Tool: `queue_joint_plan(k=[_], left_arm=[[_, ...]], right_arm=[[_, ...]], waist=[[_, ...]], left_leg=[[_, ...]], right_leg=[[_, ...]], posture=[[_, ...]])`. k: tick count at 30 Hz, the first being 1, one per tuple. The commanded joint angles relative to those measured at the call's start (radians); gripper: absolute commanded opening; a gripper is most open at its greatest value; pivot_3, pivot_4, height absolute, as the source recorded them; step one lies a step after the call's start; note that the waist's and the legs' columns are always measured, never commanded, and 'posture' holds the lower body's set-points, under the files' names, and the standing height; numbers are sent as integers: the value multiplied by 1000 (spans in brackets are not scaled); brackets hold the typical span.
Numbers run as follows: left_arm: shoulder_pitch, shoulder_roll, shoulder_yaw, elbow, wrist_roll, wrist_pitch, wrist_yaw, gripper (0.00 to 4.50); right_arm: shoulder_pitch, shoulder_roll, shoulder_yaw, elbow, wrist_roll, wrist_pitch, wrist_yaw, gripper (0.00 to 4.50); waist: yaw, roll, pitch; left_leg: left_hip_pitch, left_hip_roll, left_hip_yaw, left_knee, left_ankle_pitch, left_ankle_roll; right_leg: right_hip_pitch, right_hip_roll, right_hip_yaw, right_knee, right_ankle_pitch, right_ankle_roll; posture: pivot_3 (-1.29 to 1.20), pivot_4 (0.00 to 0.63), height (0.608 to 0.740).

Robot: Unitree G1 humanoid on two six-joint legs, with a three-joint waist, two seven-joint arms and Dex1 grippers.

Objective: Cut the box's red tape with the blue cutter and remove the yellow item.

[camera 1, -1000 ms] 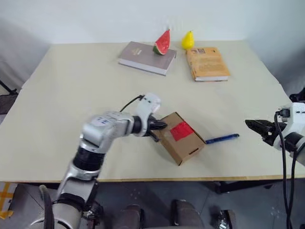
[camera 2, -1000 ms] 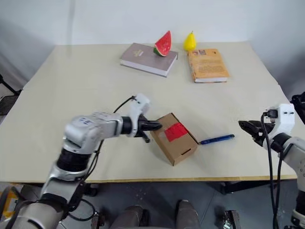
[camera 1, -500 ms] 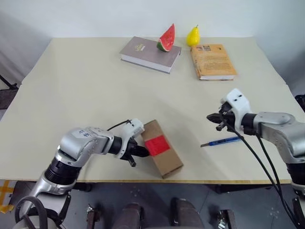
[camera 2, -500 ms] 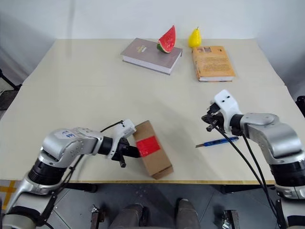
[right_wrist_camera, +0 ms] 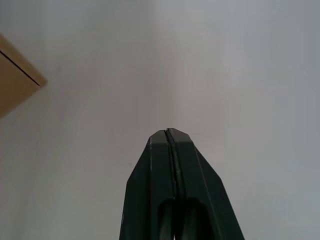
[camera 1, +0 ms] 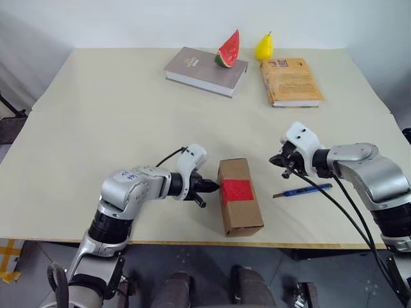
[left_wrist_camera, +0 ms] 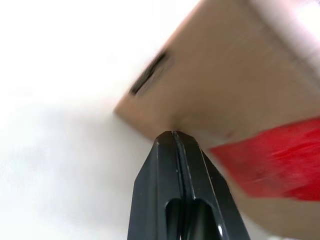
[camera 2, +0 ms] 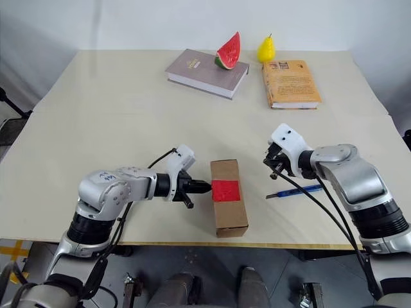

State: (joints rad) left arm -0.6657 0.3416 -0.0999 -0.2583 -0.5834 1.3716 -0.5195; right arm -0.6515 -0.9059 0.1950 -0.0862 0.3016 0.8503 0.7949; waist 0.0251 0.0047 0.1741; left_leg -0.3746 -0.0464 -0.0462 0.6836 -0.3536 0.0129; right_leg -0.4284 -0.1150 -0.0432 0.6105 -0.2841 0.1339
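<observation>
The brown box lies near the table's front edge, its long side running front to back, with the red tape across its top. My left gripper is shut and empty, its tip touching the box's left side beside the tape; the left wrist view has the box and red tape just past the shut fingertips. The blue cutter lies flat on the table right of the box. My right gripper is shut and empty, hovering behind the cutter's left end. The yellow item is hidden.
A grey book with a watermelon slice on it lies at the back. An orange book and a yellow pear sit to its right. The table's front edge runs just below the box.
The box has been turned by the left gripper to lie front to back. The right arm swung in from the right edge and its gripper closed behind the cutter.
</observation>
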Motion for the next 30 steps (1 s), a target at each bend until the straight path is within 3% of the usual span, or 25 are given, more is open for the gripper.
queue_joint_plan(k=[1,11,18,25,30], left_arm=[[-43,-15,60,-75,-92,55,-35,0],[-118,-132,5,-25,-94,35,0,0],[-121,-189,-48,62,-26,-60,52,0],[-52,-57,-22,76,44,-99,78,0],[-18,-2,-85,68,63,-129,44,0]], right_arm=[[-17,-68,-121,-84,11,48,1,17],[1,-165,-217,-284,104,215,49,17],[45,-201,-173,-302,90,267,35,17],[187,-243,-167,-280,47,236,24,17],[233,-290,-190,-321,79,269,58,17]], waist=[[2,0,0],[0,0,0],[1,0,0],[-2,0,0],[1,0,0]], left_leg=[[-1,0,0,0,0,0],[0,0,0,0,0,0],[0,0,1,1,0,0],[1,0,2,1,0,0],[1,0,2,1,0,0]], right_leg=[[-1,0,0,0,0,0],[0,0,0,1,0,0],[0,0,0,1,0,0],[-1,0,1,2,0,0],[0,0,2,2,0,0]], posture=[[0,150,740],[0,150,740],[0,150,740],[0,150,740],[0,150,740]])
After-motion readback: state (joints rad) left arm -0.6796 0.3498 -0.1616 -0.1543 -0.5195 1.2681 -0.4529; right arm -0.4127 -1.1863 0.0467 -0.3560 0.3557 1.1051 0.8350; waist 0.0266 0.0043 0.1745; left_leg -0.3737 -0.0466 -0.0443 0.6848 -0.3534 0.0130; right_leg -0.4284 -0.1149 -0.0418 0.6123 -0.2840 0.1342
